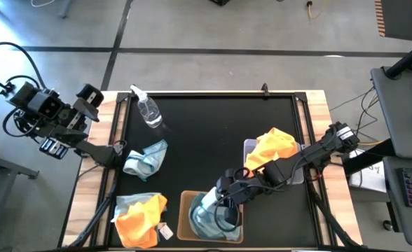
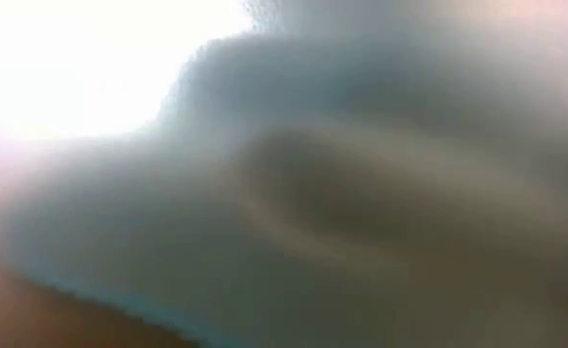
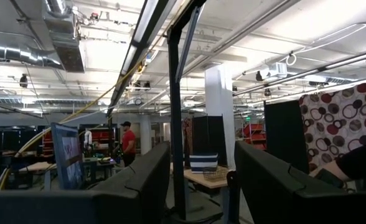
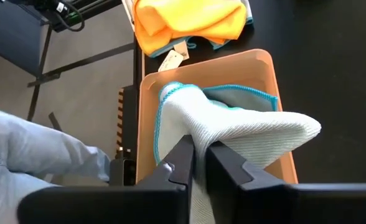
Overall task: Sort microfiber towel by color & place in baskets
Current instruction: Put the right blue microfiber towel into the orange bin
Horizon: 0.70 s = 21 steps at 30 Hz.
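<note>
Hovering over the tan basket [image 4: 276, 87], the right gripper [image 4: 200, 163] is closed on a blue towel [image 4: 245, 130], which is draped into the basket. The left gripper [image 3: 195, 186], fingers spread and empty, is raised off the surface's [image 1: 213, 133] left edge.

White tag [image 4: 172, 59] on the orange towel [image 4: 189, 22]: we are seeing no readable print on it.
Tag [image 1: 165, 230] beside the orange towel in the high view: we are finding it too small to read.
Spray bottle [image 1: 148, 110] on the desk [image 1: 213, 126]: we are making out no label text.
Monitor [image 3: 67, 154] in the room, left wrist view: we are seeing a lit screen, but nothing legible on it.
Tan basket [image 4: 276, 81]: we are finding no brand or number on its rim.
Low view: we are reading nothing; it is showing only blur.
</note>
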Tool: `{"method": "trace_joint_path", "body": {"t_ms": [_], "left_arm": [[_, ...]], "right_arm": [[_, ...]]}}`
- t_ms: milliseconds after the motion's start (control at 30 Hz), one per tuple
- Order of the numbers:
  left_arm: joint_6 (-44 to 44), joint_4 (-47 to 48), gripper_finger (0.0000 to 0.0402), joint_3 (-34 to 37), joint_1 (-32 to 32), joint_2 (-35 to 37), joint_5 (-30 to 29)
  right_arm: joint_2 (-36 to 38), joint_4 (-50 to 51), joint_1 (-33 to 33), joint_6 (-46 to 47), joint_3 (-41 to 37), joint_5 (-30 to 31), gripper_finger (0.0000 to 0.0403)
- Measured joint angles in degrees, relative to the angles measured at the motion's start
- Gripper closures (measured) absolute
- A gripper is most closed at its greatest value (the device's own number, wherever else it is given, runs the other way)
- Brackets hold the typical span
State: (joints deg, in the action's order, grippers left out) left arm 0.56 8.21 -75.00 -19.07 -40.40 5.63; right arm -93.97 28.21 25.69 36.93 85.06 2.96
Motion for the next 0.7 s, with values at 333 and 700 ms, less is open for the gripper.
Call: {"method": "trace_joint_path", "body": {"t_ms": [333, 700], "left_arm": [[0.63, 0.0, 0.0237, 0.0, 0.0, 0.0, 0.0], [1.5, 0.0, 0.0237, 0.0, 0.0, -0.02, 0.0]], "right_arm": [[0.0, 0.23, -0.24, -0.7, 0.0, 1.38, 0.0246], [0.0, 0.05, -0.39, 15.99, 0.0, -4.54, 0.0216]]}}
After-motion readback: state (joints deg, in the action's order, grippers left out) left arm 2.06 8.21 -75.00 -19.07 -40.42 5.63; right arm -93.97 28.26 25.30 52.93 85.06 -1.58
